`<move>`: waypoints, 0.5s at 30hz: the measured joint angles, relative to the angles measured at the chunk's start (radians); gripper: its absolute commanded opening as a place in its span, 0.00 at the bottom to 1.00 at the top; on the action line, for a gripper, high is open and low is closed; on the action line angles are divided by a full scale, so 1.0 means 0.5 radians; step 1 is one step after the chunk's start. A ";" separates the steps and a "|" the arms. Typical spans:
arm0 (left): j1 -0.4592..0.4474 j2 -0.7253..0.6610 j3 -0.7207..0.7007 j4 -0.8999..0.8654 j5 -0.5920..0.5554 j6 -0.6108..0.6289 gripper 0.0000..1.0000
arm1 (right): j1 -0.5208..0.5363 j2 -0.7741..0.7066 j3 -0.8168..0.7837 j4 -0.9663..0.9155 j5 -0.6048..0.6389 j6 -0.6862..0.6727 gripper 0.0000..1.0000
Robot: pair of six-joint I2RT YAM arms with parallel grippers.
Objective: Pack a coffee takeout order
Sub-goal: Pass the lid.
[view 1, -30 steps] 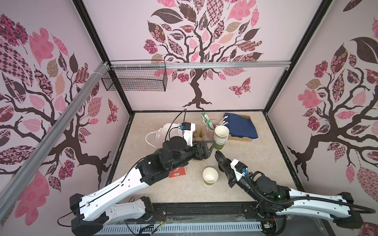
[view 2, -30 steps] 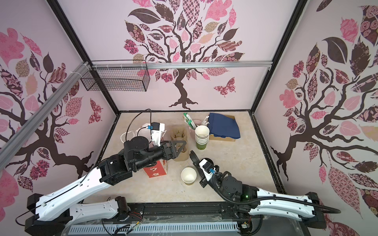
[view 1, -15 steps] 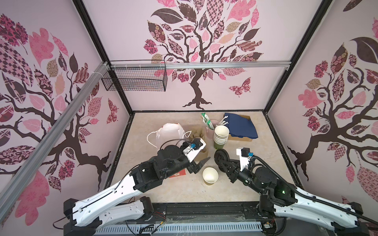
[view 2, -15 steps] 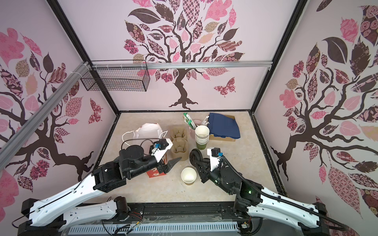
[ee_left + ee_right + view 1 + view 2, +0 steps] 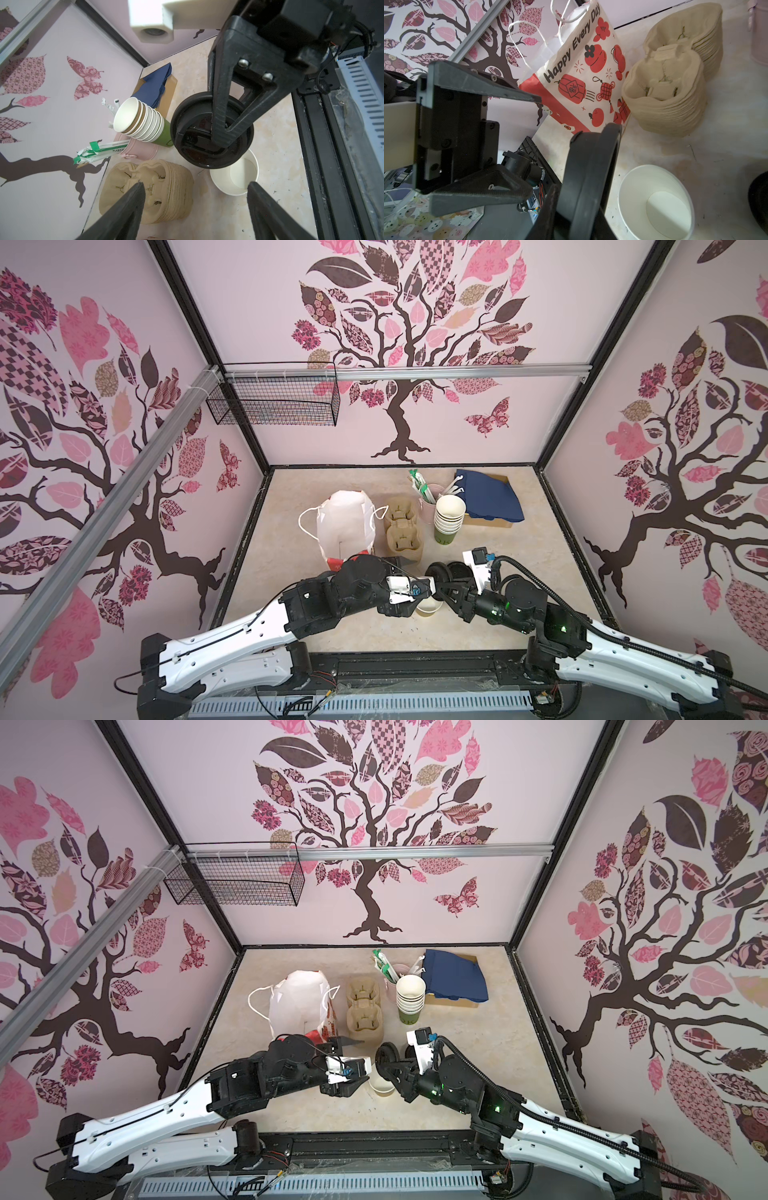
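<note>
Beige marbled worktop [image 5: 540,539], tree-patterned walls. Two hands, tips facing. Left hand [image 5: 196,185] spread, holding nothing. Right hand [image 5: 219,135] pinching one black lid [image 5: 191,116], held on edge over the rim of one open paper cup [image 5: 233,178] that stands between both hands; contact unclear. Right hand's far finger is hidden behind the lid.

Beyond left hand: nested carrier stack [image 5: 403,531], count unreadable; one white bag [image 5: 345,526].

Beyond right hand: one cup stack [image 5: 449,518], one straw cup [image 5: 427,510] part-hidden, navy napkins [image 5: 490,497].
</note>
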 measured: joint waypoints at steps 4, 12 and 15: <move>0.000 0.000 -0.066 0.065 0.023 0.125 0.81 | 0.000 0.012 -0.002 0.053 -0.073 0.031 0.04; 0.000 -0.031 -0.151 0.285 0.019 0.191 0.82 | 0.000 0.014 -0.021 0.133 -0.101 0.144 0.00; 0.000 -0.072 -0.174 0.296 0.024 0.217 0.83 | 0.000 0.020 -0.049 0.189 -0.129 0.180 0.00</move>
